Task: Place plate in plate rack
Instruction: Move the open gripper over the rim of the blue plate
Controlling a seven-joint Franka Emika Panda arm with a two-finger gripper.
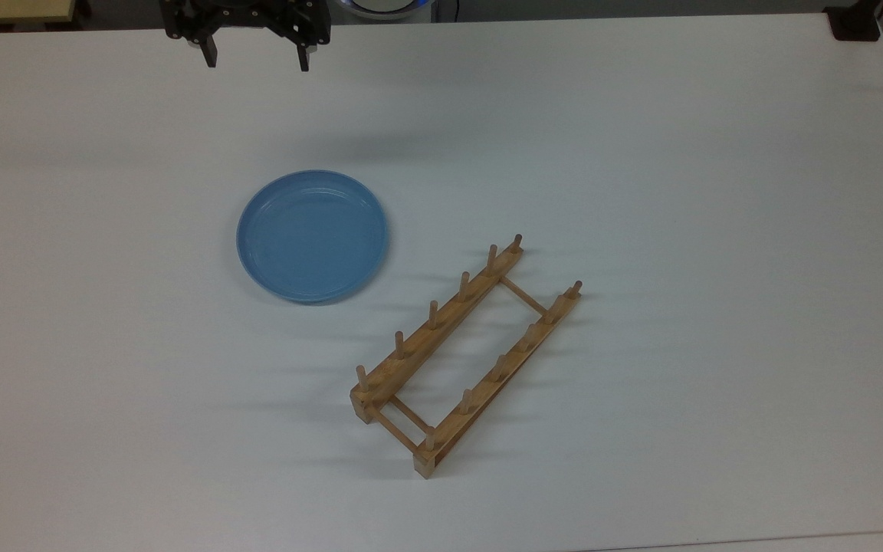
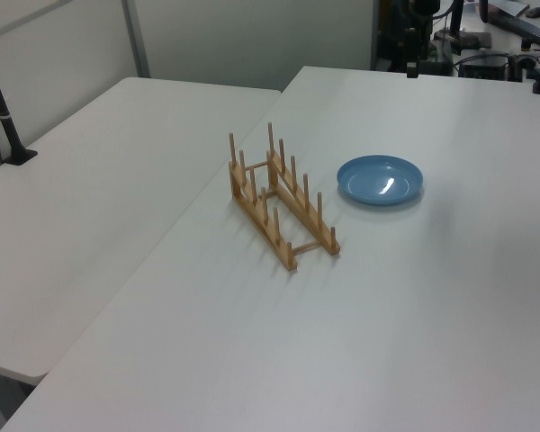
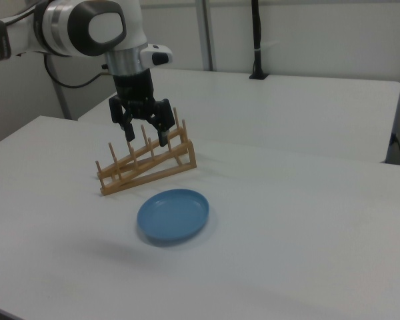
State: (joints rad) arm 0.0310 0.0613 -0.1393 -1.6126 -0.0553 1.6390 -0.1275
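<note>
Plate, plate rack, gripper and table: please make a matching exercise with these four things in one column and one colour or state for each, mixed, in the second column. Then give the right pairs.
Things:
1. plate
2. plate rack
3. gripper
4. table

States:
A. light-brown wood with upright pegs, nothing in it
B. white, bearing the other things
C. light blue, lying flat
D. black, open, above the table, holding nothing

Pairs: 1-C, 2-A, 3-D, 4-B

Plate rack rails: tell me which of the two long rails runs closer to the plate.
On the plate rack, it is the rail on the top view's left. The light-blue plate lies flat on that side, apart from it; the other rail sits beyond the crossbars.
</note>
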